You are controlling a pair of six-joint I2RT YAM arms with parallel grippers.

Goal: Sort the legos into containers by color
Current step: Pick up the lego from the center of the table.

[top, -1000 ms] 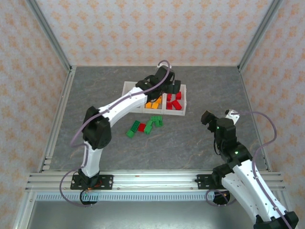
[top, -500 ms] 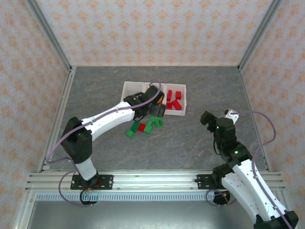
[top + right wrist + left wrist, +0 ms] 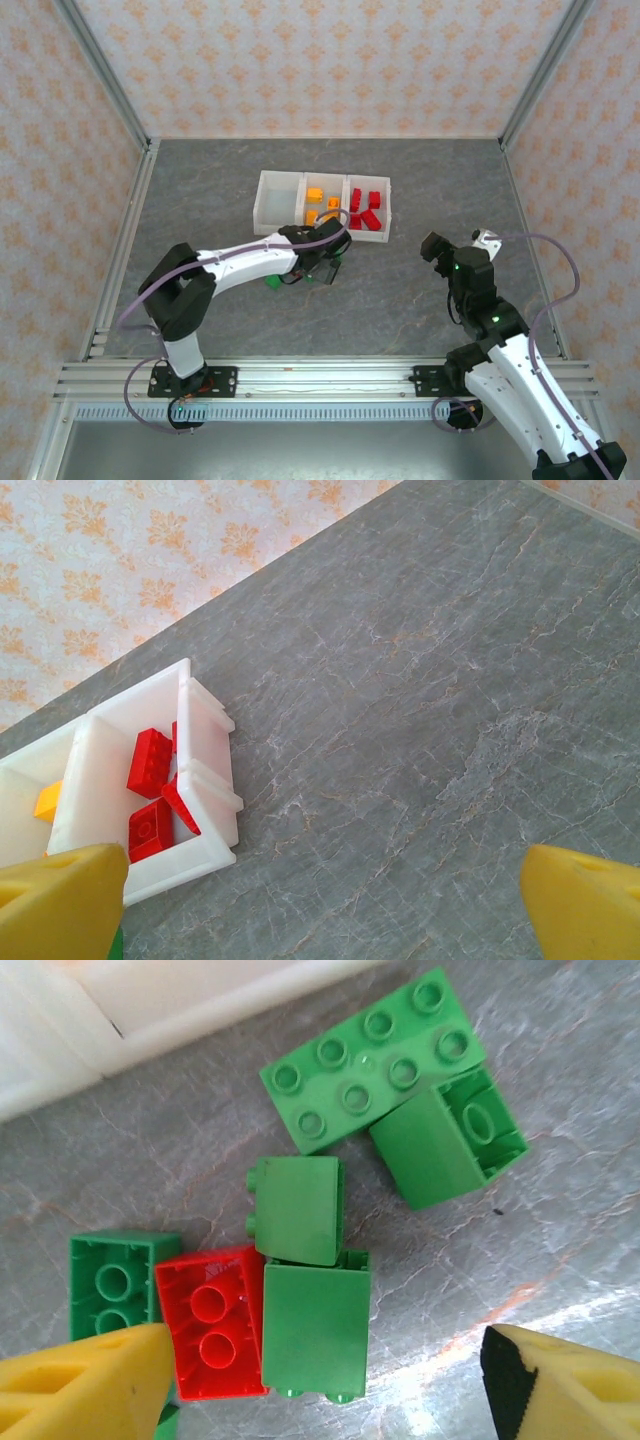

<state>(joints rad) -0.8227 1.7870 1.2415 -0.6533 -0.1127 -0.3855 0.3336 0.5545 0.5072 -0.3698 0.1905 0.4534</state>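
Grey table (image 3: 420, 180), left arm (image 3: 250, 262) bent low over legos (image 3: 300, 1210)

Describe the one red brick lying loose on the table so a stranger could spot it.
Find the white three-bin tray. Just nearer the robot lies a cluster of green bricks. The red brick lies among them, hollow side up, the only one not green.

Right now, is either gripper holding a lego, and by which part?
Nothing is held: left gripper open over the loose legos, right gripper open too.
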